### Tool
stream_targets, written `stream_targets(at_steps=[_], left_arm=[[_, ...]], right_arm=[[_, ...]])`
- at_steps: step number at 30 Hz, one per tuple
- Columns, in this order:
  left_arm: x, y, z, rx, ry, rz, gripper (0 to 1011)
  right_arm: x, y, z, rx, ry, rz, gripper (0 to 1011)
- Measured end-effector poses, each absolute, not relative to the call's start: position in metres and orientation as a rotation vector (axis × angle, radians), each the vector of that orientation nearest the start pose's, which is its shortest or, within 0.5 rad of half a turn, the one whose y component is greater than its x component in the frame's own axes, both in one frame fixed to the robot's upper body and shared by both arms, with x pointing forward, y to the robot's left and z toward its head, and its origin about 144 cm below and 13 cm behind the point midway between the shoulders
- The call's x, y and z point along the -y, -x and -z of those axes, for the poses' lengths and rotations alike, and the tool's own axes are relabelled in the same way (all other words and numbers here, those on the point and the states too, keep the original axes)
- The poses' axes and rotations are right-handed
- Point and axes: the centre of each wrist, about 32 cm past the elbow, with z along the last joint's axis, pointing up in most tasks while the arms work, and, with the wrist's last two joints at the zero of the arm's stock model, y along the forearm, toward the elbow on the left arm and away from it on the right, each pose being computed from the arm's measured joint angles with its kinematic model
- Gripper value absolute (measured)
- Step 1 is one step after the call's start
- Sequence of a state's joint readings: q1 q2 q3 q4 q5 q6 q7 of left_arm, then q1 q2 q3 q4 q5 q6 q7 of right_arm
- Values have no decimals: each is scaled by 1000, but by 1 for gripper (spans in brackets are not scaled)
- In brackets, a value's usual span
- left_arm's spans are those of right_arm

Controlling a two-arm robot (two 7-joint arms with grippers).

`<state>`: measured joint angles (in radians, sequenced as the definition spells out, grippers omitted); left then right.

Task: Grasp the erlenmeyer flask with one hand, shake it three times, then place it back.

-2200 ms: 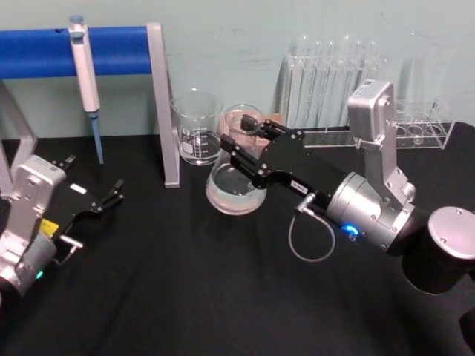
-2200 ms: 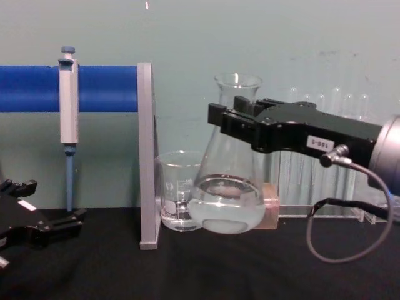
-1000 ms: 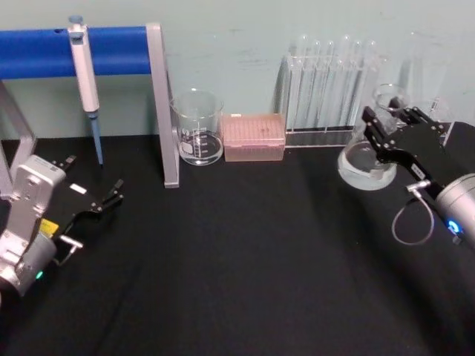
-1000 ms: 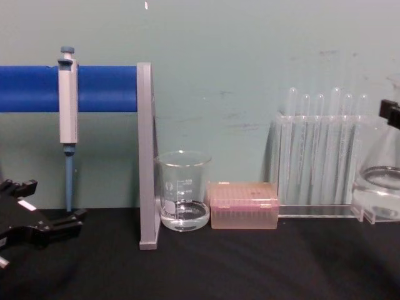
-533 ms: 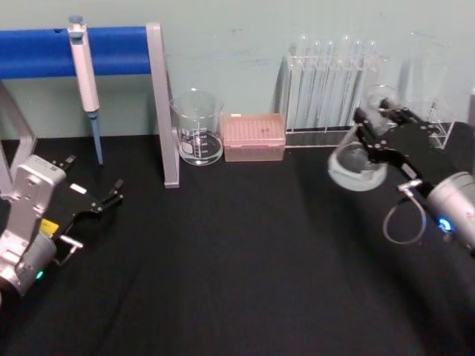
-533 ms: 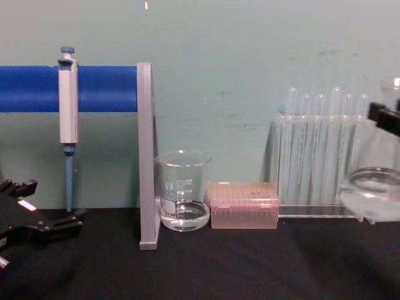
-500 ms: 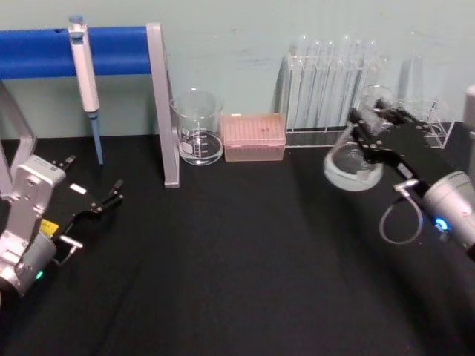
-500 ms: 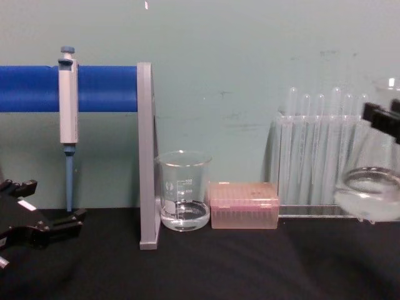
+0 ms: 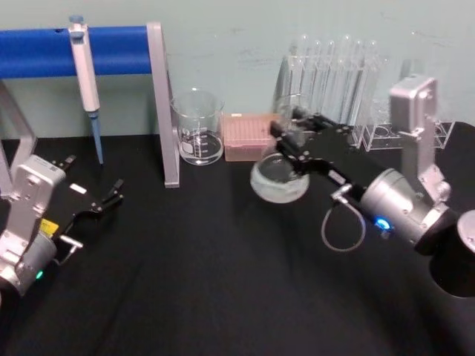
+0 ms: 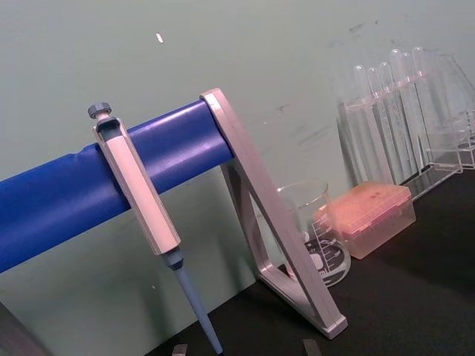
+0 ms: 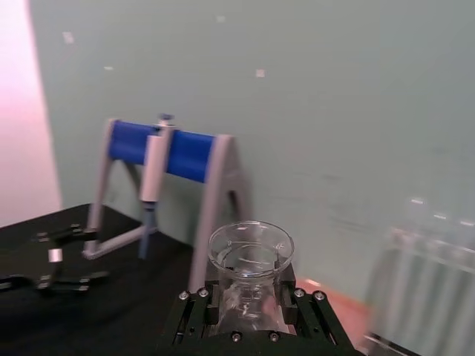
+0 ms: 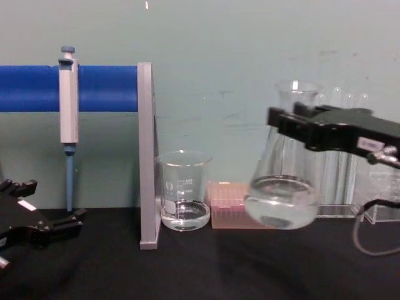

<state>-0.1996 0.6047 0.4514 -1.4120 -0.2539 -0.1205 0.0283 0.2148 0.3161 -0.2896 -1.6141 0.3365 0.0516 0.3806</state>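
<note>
The erlenmeyer flask [image 9: 280,179] is clear glass with a little liquid in its wide base. It hangs above the black table, in front of the pink box. My right gripper [image 9: 291,136] is shut on its neck just under the flared rim. From the chest view the flask [image 12: 282,201] floats clear of the table with the black right gripper [image 12: 294,129] clamped on the neck. The right wrist view looks down on the flask's rim [image 11: 250,248] between the right gripper's [image 11: 249,302] jaws. My left gripper [image 9: 104,200] rests open at the table's left side.
A glass beaker [image 9: 198,130] and a pink tip box [image 9: 252,136] stand at the back. Behind the flask is a rack of test tubes [image 9: 334,74]. A pipette [image 9: 84,67] hangs on the blue-barred stand [image 9: 163,104] at the left.
My right gripper has swung the flask from the far right toward the middle, to a spot in front of the pink box. The left arm has not moved.
</note>
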Motion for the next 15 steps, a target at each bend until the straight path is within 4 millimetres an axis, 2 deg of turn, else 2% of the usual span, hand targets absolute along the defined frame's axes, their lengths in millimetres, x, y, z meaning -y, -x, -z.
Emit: stream_targets(at_steps=[4, 15], left_arm=[[-310, -489, -1140, 285, -304, -1248, 1001], [-310, -489, -1140, 285, -304, -1248, 1001]], right_arm=[[218, -507, -1215, 101, -46, 840, 450], [209, -510, -1216, 96, -37, 772, 450]])
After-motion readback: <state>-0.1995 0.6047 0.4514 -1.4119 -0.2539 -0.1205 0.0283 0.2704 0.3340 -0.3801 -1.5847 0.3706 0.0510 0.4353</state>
